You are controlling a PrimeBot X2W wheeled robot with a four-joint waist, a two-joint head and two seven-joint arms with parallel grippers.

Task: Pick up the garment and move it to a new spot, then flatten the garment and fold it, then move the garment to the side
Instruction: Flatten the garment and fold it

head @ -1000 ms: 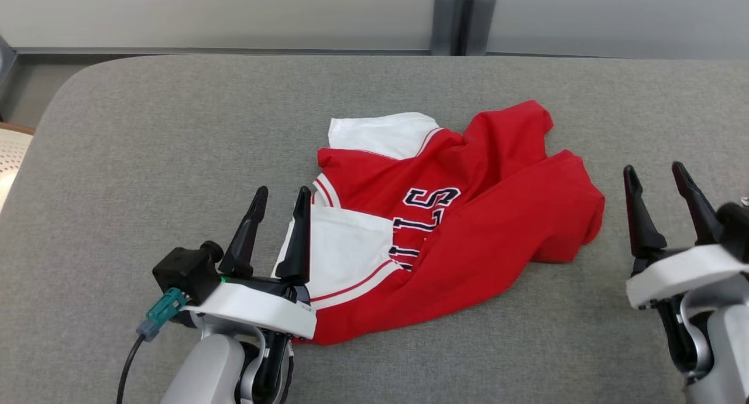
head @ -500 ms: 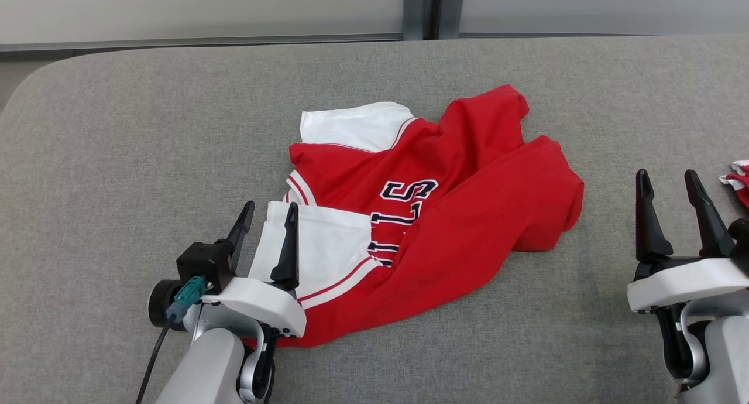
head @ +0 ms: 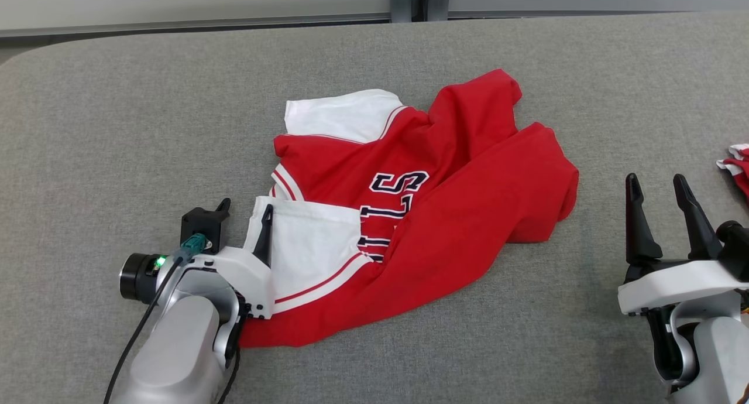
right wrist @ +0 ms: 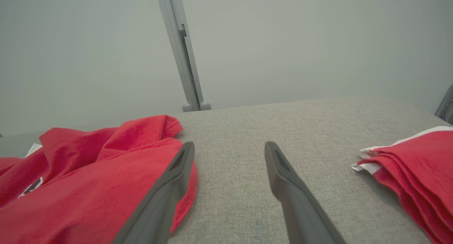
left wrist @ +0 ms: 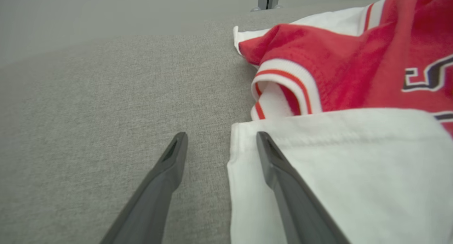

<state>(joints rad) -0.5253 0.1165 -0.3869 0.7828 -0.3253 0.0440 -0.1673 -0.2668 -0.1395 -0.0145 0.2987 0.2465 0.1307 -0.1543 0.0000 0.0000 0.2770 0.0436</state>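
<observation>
Left jaws, spread, straddle the garment (head: 445, 216) sleeve edge, grey surface (head: 117, 158) leftward

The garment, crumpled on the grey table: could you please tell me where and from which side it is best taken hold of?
Probably the near white sleeve, at its free outer hem, coming in low from the robot's left. That hem lies flat and exposed on the table, and the open left end effector straddles it: one finger over cloth, one over bare table.
</observation>
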